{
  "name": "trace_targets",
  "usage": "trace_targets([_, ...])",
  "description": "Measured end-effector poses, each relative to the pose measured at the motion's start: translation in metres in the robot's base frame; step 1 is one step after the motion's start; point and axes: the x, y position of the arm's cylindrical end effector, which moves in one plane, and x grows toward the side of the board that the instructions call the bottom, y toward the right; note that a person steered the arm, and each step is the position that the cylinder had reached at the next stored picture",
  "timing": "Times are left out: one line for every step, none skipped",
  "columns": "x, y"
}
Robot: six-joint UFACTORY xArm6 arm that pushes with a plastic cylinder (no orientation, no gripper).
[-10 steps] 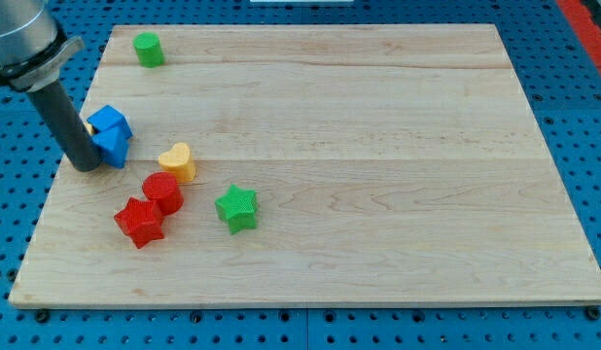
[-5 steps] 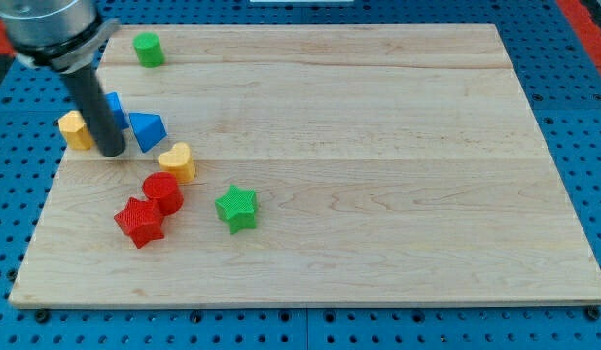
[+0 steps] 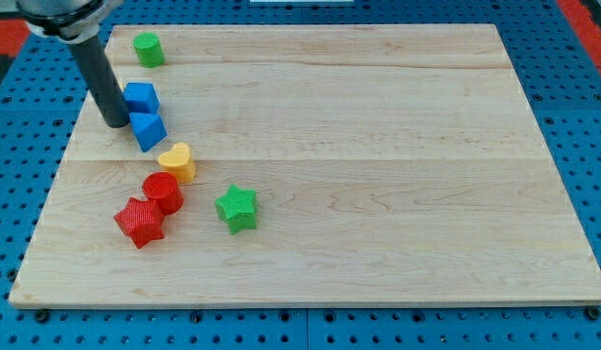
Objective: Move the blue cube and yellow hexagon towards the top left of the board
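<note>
Blue pegboard is framing the wooden board (image 3: 378, 146) on the desk. My tip (image 3: 115, 122) is resting just left of two blue blocks: a blue cube (image 3: 141, 97) and, touching it below, another blue block (image 3: 147, 129). No gripper is fitted. I cannot spot a yellow hexagon; a yellow heart (image 3: 176, 161) is lying lower down.

- My tip (image 3: 115, 122) stands on the bench (image 3: 378, 146) at the view's left, touching the blue cube (image 3: 141, 97) and second blue block (image 3: 148, 129).
- Green cylinder (image 3: 148, 48) occupies the top-left corner.
- Yellow heart (image 3: 176, 161), red cylinder (image 3: 162, 192), red star (image 3: 139, 222) and green star (image 3: 236, 207) crowd the lower left.
</note>
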Motion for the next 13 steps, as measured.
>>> trace_targets([-0.026,0.001])
trace_targets([-0.038,0.001])
trace_targets([-0.017,-0.010])
trace_targets([-0.005,-0.067])
trace_targets([-0.046,-0.068])
trace_targets([-0.054,-0.024])
trace_targets([-0.042,-0.039])
trace_targets([-0.040,0.001])
trace_targets([-0.011,0.001])
trace_targets([-0.026,0.035])
trace_targets([-0.053,0.053])
trace_targets([-0.061,0.060])
trace_targets([-0.057,0.066])
